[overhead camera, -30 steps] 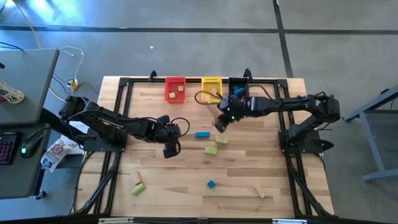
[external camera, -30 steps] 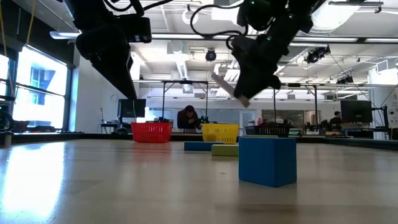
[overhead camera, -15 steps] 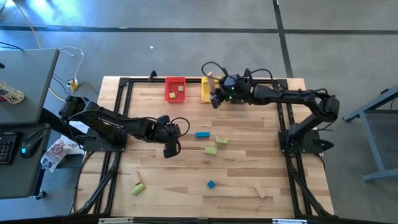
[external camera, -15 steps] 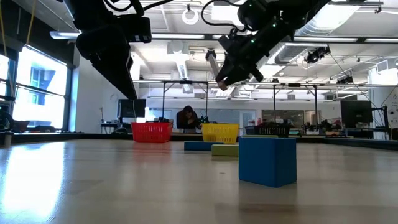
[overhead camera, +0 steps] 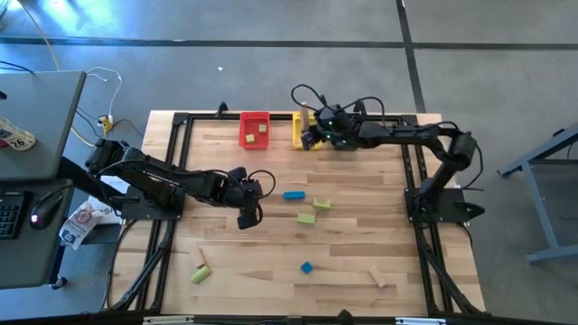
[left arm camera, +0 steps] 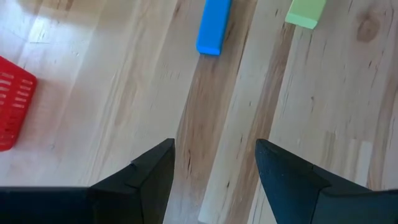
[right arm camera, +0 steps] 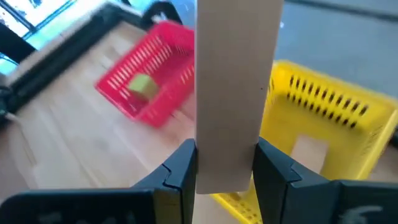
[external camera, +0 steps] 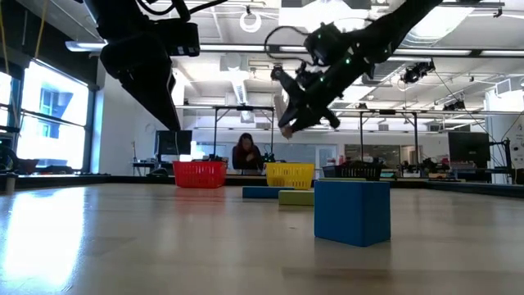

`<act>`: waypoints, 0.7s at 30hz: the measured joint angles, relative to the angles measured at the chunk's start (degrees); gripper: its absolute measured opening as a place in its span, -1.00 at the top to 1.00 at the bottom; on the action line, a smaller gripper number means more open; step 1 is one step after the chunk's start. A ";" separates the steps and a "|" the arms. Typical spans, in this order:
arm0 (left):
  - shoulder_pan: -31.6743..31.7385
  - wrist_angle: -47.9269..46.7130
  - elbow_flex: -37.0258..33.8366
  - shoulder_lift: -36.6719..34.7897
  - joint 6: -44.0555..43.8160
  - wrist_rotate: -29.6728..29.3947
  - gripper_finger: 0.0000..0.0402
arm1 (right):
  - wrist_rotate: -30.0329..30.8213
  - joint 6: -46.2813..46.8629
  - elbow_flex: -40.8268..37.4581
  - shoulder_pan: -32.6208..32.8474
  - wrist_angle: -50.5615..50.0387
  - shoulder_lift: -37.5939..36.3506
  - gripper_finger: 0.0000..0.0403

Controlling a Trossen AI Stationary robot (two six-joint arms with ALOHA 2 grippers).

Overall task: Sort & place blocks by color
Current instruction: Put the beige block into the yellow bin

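Right gripper (overhead camera: 310, 137) carried tan bar (right arm camera: 235, 93) farther over yellow bin (overhead camera: 299, 133)

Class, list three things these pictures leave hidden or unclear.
- Black bin: high view, covered by the right arm.
- Yellow bin: right wrist view, partly hidden by the tan bar in the right tool.
- Red bin: left wrist view, cut by the edge.
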 joint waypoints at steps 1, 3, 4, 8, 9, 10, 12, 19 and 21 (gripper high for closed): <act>0.00 -0.07 0.00 0.00 0.00 0.00 -0.03 | -0.85 0.44 0.00 -0.12 -0.03 0.90 0.53; 0.01 -0.03 0.00 0.00 0.00 0.00 -0.03 | -1.54 1.03 -0.07 -0.56 -1.05 2.25 0.53; 0.00 -0.07 0.00 0.00 0.00 0.00 -0.03 | -1.62 1.29 -0.07 -0.67 -0.99 2.83 0.53; 0.00 -0.13 0.00 0.00 0.00 0.00 -0.03 | -1.65 2.34 -0.07 -1.39 -1.66 4.31 0.53; 0.00 -0.07 0.00 0.00 -0.02 0.00 -0.03 | -1.58 2.31 -0.06 -1.59 -1.77 4.58 0.53; 0.02 -0.06 0.00 0.00 0.00 0.00 -0.03 | -1.51 2.29 -0.07 -1.87 -1.75 4.78 0.53; 0.01 -0.11 0.00 0.00 0.00 0.00 -0.03 | -1.43 2.29 -0.04 -2.39 -1.80 5.12 0.53; 0.01 -0.11 0.00 0.00 -0.01 0.00 -0.03 | -1.39 1.82 -0.04 -3.47 -3.94 5.84 0.44; 0.00 -0.13 0.00 0.00 0.00 0.00 -0.03 | -1.38 0.90 -0.04 -3.60 -4.10 5.84 0.42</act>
